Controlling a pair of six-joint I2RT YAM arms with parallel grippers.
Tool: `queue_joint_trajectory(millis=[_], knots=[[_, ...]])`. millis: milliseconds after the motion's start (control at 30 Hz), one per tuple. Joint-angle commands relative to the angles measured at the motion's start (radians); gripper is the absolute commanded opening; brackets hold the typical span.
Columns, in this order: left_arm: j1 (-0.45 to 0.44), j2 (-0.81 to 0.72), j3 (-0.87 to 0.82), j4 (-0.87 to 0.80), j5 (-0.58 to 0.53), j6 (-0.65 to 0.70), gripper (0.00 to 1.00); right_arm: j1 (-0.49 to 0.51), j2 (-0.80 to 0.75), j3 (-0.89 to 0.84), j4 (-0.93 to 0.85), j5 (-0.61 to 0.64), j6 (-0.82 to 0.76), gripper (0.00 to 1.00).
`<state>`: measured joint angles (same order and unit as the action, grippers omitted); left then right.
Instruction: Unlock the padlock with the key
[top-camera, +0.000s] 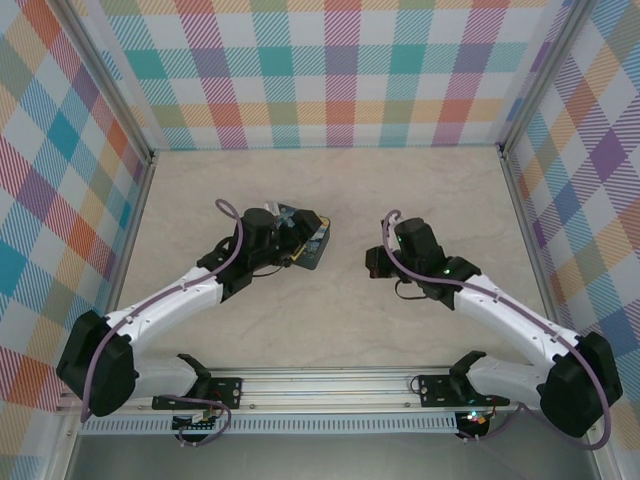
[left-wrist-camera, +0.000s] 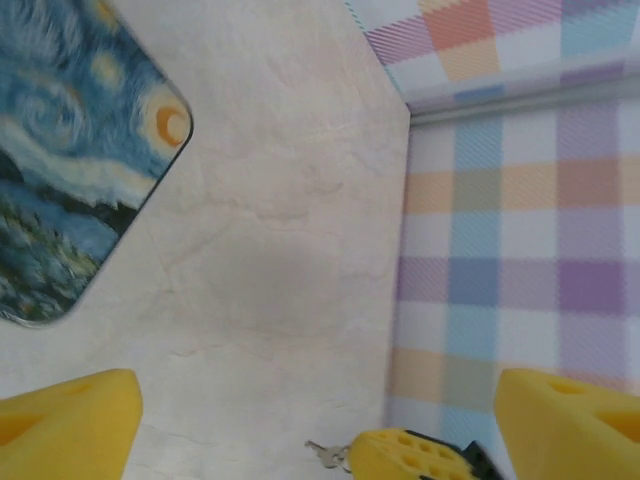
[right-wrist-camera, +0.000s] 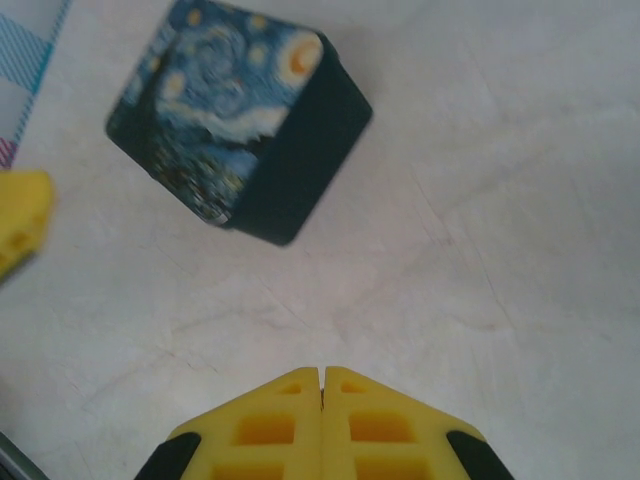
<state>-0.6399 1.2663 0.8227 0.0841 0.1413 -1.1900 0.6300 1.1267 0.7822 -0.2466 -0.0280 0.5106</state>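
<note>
Beige marbled table (top-camera: 330, 190) lies between bright checked walls (top-camera: 340, 70) in the top view. The left gripper (top-camera: 300, 248) hangs in the air above the dark-blue painted box (top-camera: 318, 240) and partly covers it. Its jaws cannot be read from up here. The right gripper (top-camera: 372, 262) is near the box on its right side, clear of it.

From the left wrist, the left gripper's two yellow fingers (left-wrist-camera: 65, 425) stand far apart at the lower corners, with nothing between them. The box (left-wrist-camera: 70, 160) lies at upper left. Low between the fingers is the right gripper's tip (left-wrist-camera: 400, 456). A tiny silvery key (left-wrist-camera: 322, 453) seems to stick out of it, pinched there.

From the right wrist, the right gripper's fingers (right-wrist-camera: 270, 420) are pressed together with no gap. The box (right-wrist-camera: 240, 130) lies ahead, turned corner-on.
</note>
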Motion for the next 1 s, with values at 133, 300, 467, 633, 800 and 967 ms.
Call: queue_joint_trajectory(millis=[133, 300, 467, 633, 800, 967], knots=[[0.002, 0.034, -0.086, 0.255, 0.038, -0.546, 0.82, 0.008, 0.100, 0.124, 0.222, -0.039, -0.089, 0.00], [-0.001, 0.040, -0.089, 0.262, 0.053, -0.711, 0.74, 0.016, 0.190, 0.195, 0.295, -0.094, -0.080, 0.00], [-0.001, 0.052, -0.119, 0.320, 0.054, -0.820, 0.70, 0.056, 0.259, 0.249, 0.311, -0.110, -0.081, 0.00], [-0.002, 0.055, -0.129, 0.348, 0.048, -0.863, 0.66, 0.089, 0.292, 0.255, 0.336, -0.119, -0.064, 0.00], [-0.003, 0.059, -0.138, 0.371, 0.042, -0.875, 0.57, 0.107, 0.297, 0.252, 0.341, -0.128, -0.054, 0.00], [-0.003, 0.074, -0.147, 0.400, 0.041, -0.886, 0.45, 0.113, 0.284, 0.237, 0.341, -0.132, -0.043, 0.00]])
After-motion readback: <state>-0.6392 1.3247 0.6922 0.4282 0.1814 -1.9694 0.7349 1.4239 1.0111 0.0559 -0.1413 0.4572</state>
